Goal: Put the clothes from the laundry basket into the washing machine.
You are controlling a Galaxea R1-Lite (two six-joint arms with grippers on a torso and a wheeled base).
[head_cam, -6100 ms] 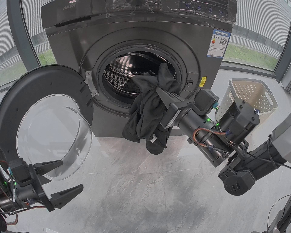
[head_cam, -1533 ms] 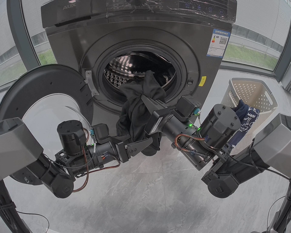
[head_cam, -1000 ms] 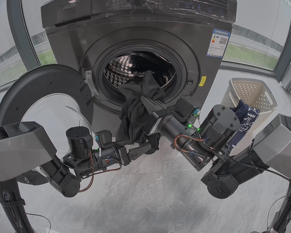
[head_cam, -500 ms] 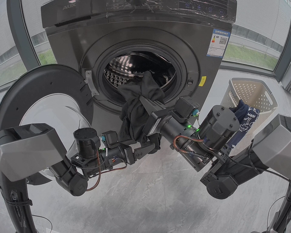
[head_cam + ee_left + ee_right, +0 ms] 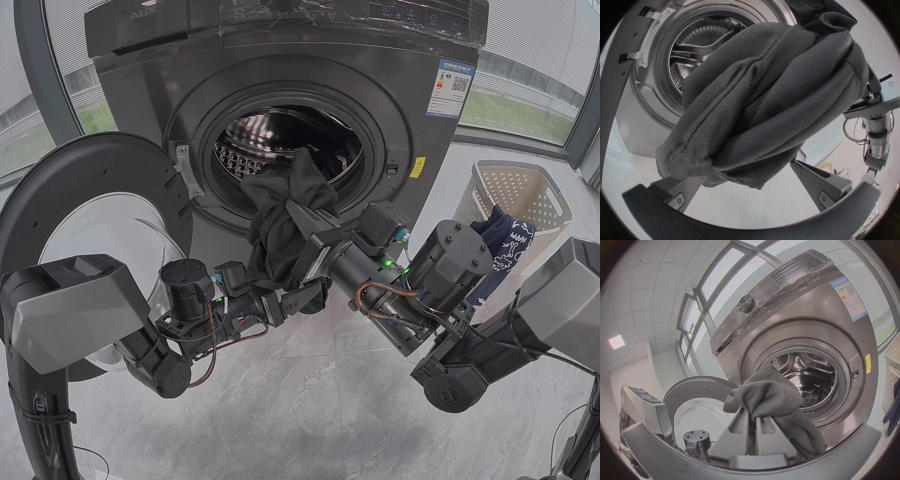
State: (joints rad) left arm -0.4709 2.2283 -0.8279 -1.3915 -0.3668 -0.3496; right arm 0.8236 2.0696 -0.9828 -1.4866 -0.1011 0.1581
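Head view: our left gripper (image 5: 306, 297) has swung in, spread wide, beneath the dark garment (image 5: 275, 219) that our right gripper (image 5: 292, 211) pinches. Left wrist: the cloth hangs between its fingers (image 5: 823, 184), perhaps touching them. Right wrist: the washing machine (image 5: 800, 318) is just ahead, so we judge loading is near.

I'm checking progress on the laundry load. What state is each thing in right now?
Washer door: open, swung left.
Drum: dark clothes inside.
Black garment: hanging at the opening, gripped.
Right gripper: shut on black garment.
Left gripper: open, at the garment's lower end.
Basket: upright, blue garment hanging over its rim.
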